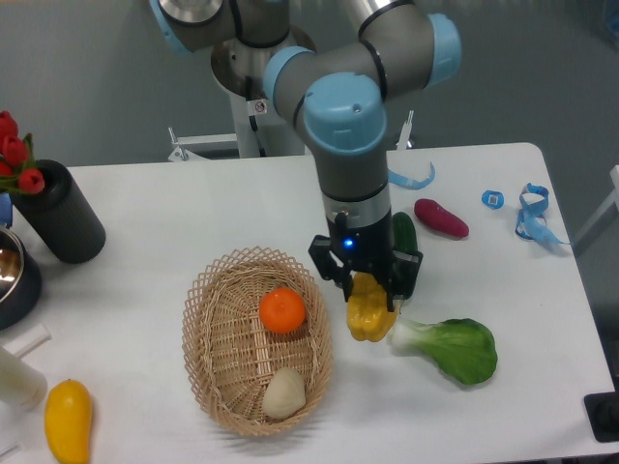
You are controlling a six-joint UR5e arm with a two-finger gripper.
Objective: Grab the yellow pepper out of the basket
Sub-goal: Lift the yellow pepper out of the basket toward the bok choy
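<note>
Jaws of the gripper are clamped on the yellow pepper, hanging just right of the basket, beside the bok choy.

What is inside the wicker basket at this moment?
The basket holds an orange and a pale, cream-coloured vegetable. The yellow pepper hangs outside it in the pincer. Nothing seems hidden.
</note>
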